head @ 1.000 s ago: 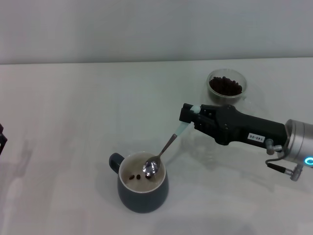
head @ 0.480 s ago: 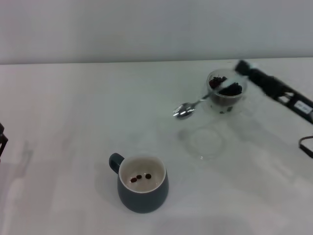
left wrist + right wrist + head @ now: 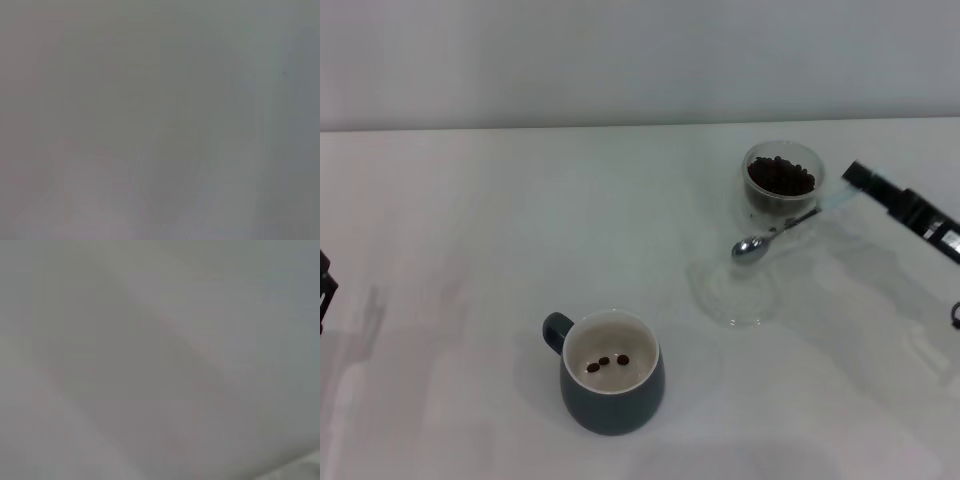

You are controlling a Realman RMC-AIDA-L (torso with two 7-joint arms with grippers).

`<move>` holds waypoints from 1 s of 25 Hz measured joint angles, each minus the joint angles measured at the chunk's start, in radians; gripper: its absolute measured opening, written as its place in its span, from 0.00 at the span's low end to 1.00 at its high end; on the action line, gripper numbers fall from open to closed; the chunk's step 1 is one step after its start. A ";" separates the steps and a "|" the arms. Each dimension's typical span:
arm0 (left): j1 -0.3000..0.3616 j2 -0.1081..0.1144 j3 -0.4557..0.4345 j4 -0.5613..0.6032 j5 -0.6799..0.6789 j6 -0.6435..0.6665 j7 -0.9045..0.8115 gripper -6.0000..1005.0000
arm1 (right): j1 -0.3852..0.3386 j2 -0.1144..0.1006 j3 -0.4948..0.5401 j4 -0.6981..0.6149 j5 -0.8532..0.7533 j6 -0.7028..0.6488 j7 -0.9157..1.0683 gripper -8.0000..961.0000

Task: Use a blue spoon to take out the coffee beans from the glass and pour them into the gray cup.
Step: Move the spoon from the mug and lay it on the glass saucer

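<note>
Three coffee beans [image 3: 606, 362] lie in the gray cup [image 3: 612, 372]; my right end effector [image 3: 853, 182], pinching the blue spoon [image 3: 782, 228] beside the glass [image 3: 781, 182], has most beans left to move.

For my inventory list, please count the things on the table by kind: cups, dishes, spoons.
Cups: 2, the gray cup and the glass of coffee beans.
Dishes: 1, the flat clear dish.
Spoons: 1, the blue spoon, held by the right gripper.
Total: 4
</note>
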 joint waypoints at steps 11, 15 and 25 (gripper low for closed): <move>-0.003 0.000 -0.004 0.000 -0.002 -0.003 0.000 0.80 | 0.007 0.005 -0.019 0.013 -0.032 0.139 -0.011 0.16; -0.003 0.000 -0.004 0.000 -0.002 -0.003 0.000 0.80 | 0.008 0.006 -0.025 0.024 -0.033 0.146 -0.014 0.19; -0.004 0.000 0.000 0.003 -0.001 -0.003 0.000 0.80 | 0.030 0.010 -0.066 0.064 -0.024 0.151 -0.010 0.26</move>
